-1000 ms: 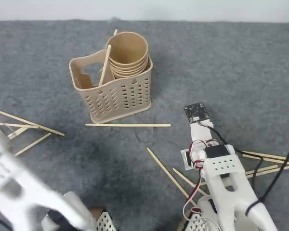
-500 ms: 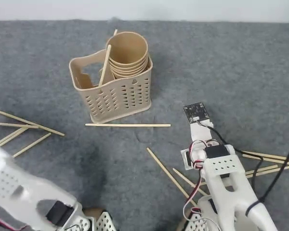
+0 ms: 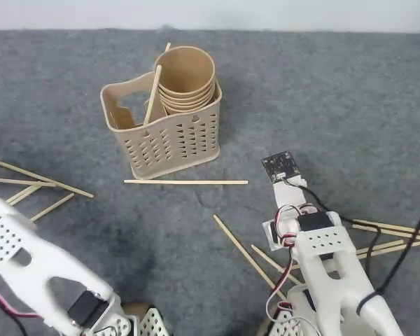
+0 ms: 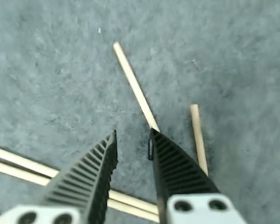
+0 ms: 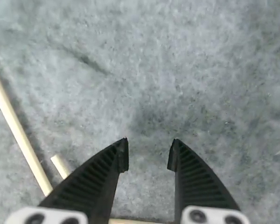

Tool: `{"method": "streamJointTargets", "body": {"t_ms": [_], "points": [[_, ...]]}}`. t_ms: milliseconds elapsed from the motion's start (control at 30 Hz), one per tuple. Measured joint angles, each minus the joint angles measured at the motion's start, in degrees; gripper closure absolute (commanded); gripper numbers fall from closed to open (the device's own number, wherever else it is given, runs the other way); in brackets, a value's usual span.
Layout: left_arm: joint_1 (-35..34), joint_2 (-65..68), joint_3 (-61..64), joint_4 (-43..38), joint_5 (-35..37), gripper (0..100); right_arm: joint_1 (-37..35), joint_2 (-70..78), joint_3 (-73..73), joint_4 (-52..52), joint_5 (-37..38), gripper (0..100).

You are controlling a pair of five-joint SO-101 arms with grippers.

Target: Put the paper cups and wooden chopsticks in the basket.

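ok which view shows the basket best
The high view: the basket sits whole in it, with stacked paper cups and a chopstick inside. The left and right wrist views look down at grey mat and loose chopsticks instead.

The grey felt-like table cover carries the perforated basket at 11 o'clock, with a single chopstick lying flat just beside its near wall. A chopstick cluster lies at 9 o'clock, a diagonal chopstick at 6, and further chopsticks at 4.
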Motion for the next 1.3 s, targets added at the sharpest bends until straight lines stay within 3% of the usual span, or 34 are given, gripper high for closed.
{"method": "streamJointTargets", "body": {"t_ms": [267, 500, 733, 1033, 1300], "points": [[0.1, 4.5, 1.7, -3.8, 1.8, 89, 0.0, 0.0, 0.0, 0.0, 0.4, 84.4], [0.2, 10.3, 1.6, -9.9, 7.5, 89, 0.0, 0.0, 0.0, 0.0, 0.4, 84.4], [0.5, 10.5, 1.5, -10.1, 8.1, 89, 0.0, 0.0, 0.0, 0.0, 0.4, 84.4], [1.1, 7.6, -1.4, -0.4, 8.2, 88, 0.0, 0.0, 0.0, 0.0, 0.4, 84.4], [2.8, 6.1, -2.0, 0.3, 9.7, 88, 0.0, 0.0, 0.0, 0.0, 0.4, 84.4]]}}
